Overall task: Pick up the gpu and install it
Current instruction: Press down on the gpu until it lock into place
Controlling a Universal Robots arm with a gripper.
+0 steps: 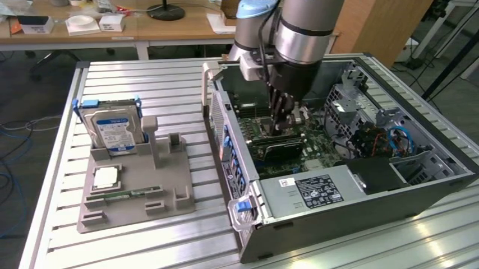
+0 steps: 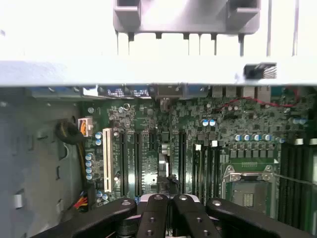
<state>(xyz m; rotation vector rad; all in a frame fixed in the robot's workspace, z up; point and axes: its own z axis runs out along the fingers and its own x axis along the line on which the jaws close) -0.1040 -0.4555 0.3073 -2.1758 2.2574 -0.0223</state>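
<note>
A wooden desk (image 1: 179,25) stands behind a slatted metal table (image 1: 150,78). At the exterior view's left, a grey fixture (image 1: 134,210) lies on the table. A hard drive (image 1: 112,131) stands upright at its back and a memory stick (image 1: 131,194) lies flat near its front.

To the right, an open PC case (image 1: 359,207) lies on its side with the motherboard (image 1: 322,140) exposed. The arm reaches down into it. The gripper (image 1: 284,128) hangs over the board's middle with its fingers (image 2: 153,213) drawn together.

The gpu (image 1: 279,148) sits on the board directly under the fingertips, black shroud showing. I cannot tell whether the tips pinch its top edge or only meet above it. In the wrist view, the expansion slots (image 2: 136,163) and the CPU socket (image 2: 247,181) lie beyond the fingers.
</note>
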